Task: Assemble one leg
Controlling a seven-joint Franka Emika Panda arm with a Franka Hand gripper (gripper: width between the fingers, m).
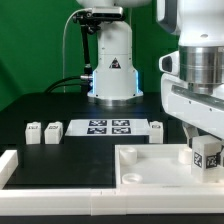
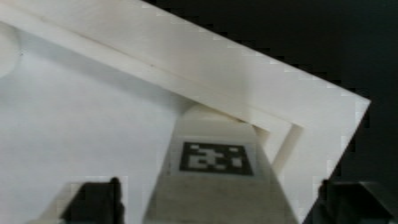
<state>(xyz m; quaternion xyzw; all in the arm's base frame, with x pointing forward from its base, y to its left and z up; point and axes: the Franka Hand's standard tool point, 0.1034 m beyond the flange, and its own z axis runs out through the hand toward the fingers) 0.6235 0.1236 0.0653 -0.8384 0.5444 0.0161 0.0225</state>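
One leg (image 1: 209,157), a stubby white block with a black-and-white tag, stands on the near right corner of the large white panel (image 1: 150,168). My gripper (image 1: 201,141) hangs right over it with a finger on each side. In the wrist view the leg (image 2: 217,160) sits between the two dark fingers (image 2: 98,200), with a thin gap on each side, so the gripper (image 2: 222,205) is open around it. The panel's raised rim (image 2: 196,70) runs past the leg. Three more legs lie on the black table: two (image 1: 33,131) (image 1: 53,129) at the exterior view's left, one (image 1: 157,128) beside the marker board.
The marker board (image 1: 108,127) lies flat at the middle of the table. The arm's base (image 1: 112,70) stands behind it. A white L-shaped rail (image 1: 40,205) borders the front and the exterior view's left.
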